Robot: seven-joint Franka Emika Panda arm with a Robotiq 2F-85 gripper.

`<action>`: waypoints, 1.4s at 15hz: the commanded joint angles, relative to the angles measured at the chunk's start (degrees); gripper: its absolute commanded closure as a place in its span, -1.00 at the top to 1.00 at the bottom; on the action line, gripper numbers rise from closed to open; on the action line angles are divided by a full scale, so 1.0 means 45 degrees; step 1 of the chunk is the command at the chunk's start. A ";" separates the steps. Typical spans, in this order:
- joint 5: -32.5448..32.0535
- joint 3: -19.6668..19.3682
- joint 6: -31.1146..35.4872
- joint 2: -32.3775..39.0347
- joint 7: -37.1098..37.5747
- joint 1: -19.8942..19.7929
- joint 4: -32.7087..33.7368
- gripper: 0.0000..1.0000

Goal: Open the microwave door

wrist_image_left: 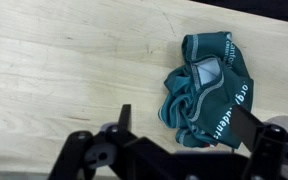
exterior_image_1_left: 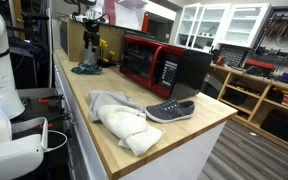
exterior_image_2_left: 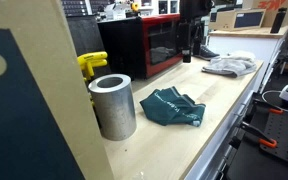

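Closest to the wrist lens, the gripper (wrist_image_left: 182, 128) fills the bottom edge of the wrist view with its dark linkages, and its two fingers stand spread apart with nothing between them. It points down at a crumpled teal cloth (wrist_image_left: 204, 85) lying on the wooden countertop (wrist_image_left: 44, 70). The claw hovers above the cloth and, as far as can be seen, does not touch it. The microwave (exterior_image_1_left: 189, 68) does not appear in the wrist view. In both exterior views it sits toward the back of the counter against the wall side. Its microwave door (exterior_image_1_left: 139, 60), glossy red around a dark window, lies flush with the front and is shut. A metal cylinder (exterior_image_2_left: 112, 105) stands at the end of the counter where the teal cloth lies. At the other end, beyond the microwave, a rumpled grey cloth (exterior_image_1_left: 119, 120) and a shoe (exterior_image_1_left: 171, 110) lie side by side. Judging from this, the task is at the approach stage: no contact with the door has been made. The next move calls for turning the open claw away from the cloth toward the red front and reaching the door's free edge or its release. Whether there is a handle, and which side is hinged, cannot be made out at this size.
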 commanded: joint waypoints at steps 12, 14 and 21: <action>-0.0091 0.0050 0.0189 -0.0341 0.0378 0.0025 -0.0147 1.00; -0.0175 0.0079 0.0303 -0.0465 0.0286 0.0024 -0.0254 1.00; -0.1279 -0.0104 0.0787 -0.0403 0.0326 -0.0482 -0.0256 1.00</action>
